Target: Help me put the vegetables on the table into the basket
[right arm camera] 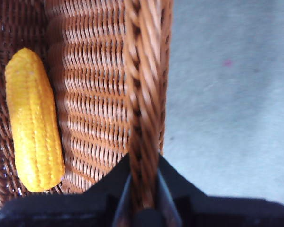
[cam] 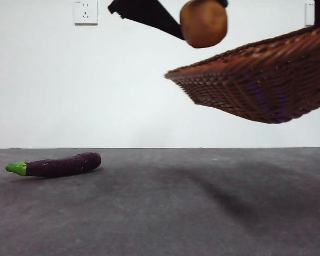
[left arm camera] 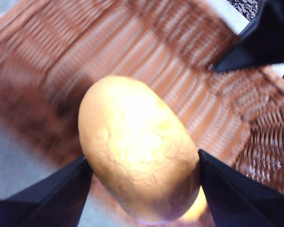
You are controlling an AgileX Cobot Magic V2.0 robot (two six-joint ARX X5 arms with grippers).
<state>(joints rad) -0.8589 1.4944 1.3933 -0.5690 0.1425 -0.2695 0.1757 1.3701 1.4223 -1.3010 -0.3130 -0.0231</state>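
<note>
- Our left gripper (left arm camera: pixel 143 165) pinches the potato (cam: pixel 204 23) at the frame's top, above the basket (cam: pixel 266 85).
- Our right gripper (right arm camera: pixel 143 189) clamps its fingers on the rim — corn (right arm camera: pixel 33 120) inside.
- The eggplant (cam: pixel 56 165) lies lower left on the worktop (cam: pixel 202 213).

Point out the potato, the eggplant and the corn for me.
potato (cam: pixel 204 23), front view, middle of its brown skin.
eggplant (cam: pixel 64 165), front view, middle of its purple body.
corn (right arm camera: pixel 34 120), right wrist view, middle of the cob.
</note>
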